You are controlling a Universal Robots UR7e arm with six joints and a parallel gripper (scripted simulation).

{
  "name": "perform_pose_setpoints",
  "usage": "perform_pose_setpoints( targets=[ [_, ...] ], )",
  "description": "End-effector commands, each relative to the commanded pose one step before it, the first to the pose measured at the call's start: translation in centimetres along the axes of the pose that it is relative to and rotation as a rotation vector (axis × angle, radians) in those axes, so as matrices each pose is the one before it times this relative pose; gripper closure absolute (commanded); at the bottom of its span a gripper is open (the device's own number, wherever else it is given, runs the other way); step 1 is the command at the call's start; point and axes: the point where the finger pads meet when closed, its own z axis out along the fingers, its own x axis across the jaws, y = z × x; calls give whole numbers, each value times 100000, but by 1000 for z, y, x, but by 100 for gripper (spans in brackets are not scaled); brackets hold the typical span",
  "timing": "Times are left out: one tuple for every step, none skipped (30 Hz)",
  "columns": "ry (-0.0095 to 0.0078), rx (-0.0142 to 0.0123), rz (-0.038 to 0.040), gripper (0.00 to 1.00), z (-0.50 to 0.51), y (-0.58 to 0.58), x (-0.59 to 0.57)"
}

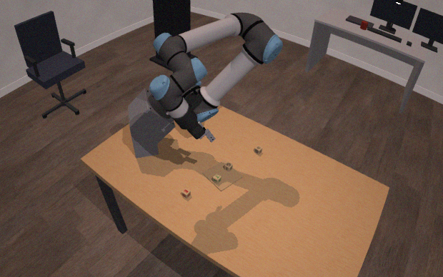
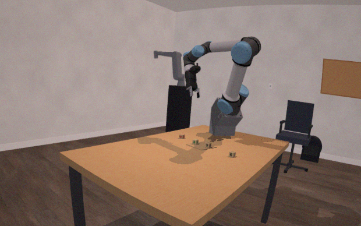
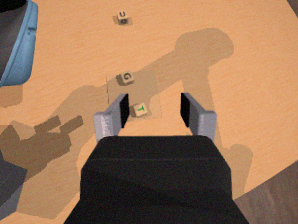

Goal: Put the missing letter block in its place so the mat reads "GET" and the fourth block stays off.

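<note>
My gripper (image 1: pixel 208 136) (image 2: pixel 194 93) (image 3: pixel 154 103) is open and empty, and hangs high above the table near the robot's base. A thin tan mat (image 1: pixel 231 179) (image 2: pixel 201 147) lies flat in the middle of the table. Two blocks lie on it side by side: one with a dark letter (image 1: pixel 228 166) (image 2: pixel 208 144) (image 3: pixel 125 79) and one with a green letter (image 1: pixel 216 178) (image 2: pixel 195 141) (image 3: pixel 140 108). A block with a red letter (image 1: pixel 186 193) (image 2: pixel 181 136) lies off the mat on one side. A fourth block (image 1: pixel 258 150) (image 2: pixel 232 154) (image 3: pixel 121 18) lies off the mat on the other side. The letters on the mat are G and T.
The robot's grey base (image 1: pixel 148 132) (image 2: pixel 225 123) stands at the table's edge. The arm casts a wide shadow across the mat and table. An office chair (image 1: pixel 50 64) and a desk (image 1: pixel 361 43) stand away from the table.
</note>
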Motion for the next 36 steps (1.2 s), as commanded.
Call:
perform_pose_setpoints(
  targets=[
    [48, -65, -37, 0, -35, 8, 13],
    [0, 0, 0, 0, 0, 0, 0],
    [0, 0, 0, 0, 0, 0, 0],
    [0, 0, 0, 0, 0, 0, 0],
    [0, 0, 0, 0, 0, 0, 0],
    [0, 0, 0, 0, 0, 0, 0],
    [0, 0, 0, 0, 0, 0, 0],
    [0, 0, 0, 0, 0, 0, 0],
    [0, 0, 0, 0, 0, 0, 0],
    [0, 0, 0, 0, 0, 0, 0],
    [0, 0, 0, 0, 0, 0, 0],
    [0, 0, 0, 0, 0, 0, 0],
    [0, 0, 0, 0, 0, 0, 0],
    [0, 0, 0, 0, 0, 0, 0],
    [0, 0, 0, 0, 0, 0, 0],
    [0, 0, 0, 0, 0, 0, 0],
    [0, 0, 0, 0, 0, 0, 0],
    [-3, -3, 0, 0, 2, 0, 0],
    [-18, -18, 1, 0, 11, -2, 3],
    [-47, -46, 4, 0, 28, -5, 8],
    [-88, -87, 7, 0, 52, -9, 15],
    [-139, -139, 11, 0, 83, -15, 24],
    [-199, -199, 14, 0, 120, -21, 34],
    [-267, -268, 17, 0, 161, -30, 46],
    [-339, -342, 19, 0, 206, -39, 58],
    [-415, -421, 19, 0, 255, -51, 72],
    [-492, -504, 16, 0, 306, -64, 86],
    [-569, -588, 9, 0, 359, -80, 100],
    [-643, -673, -2, 0, 412, -98, 114],
    [-713, -756, -19, 0, 466, -118, 128],
    [-778, -837, -42, 0, 520, -142, 141],
    [-836, -914, -71, 0, 572, -169, 153],
    [0, 0, 0, 0, 0, 0, 0],
    [0, 0, 0, 0, 0, 0, 0],
    [-885, -985, -106, 0, 623, -199, 164],
    [-925, -1048, -149, 0, 672, -233, 174]
  ],
)
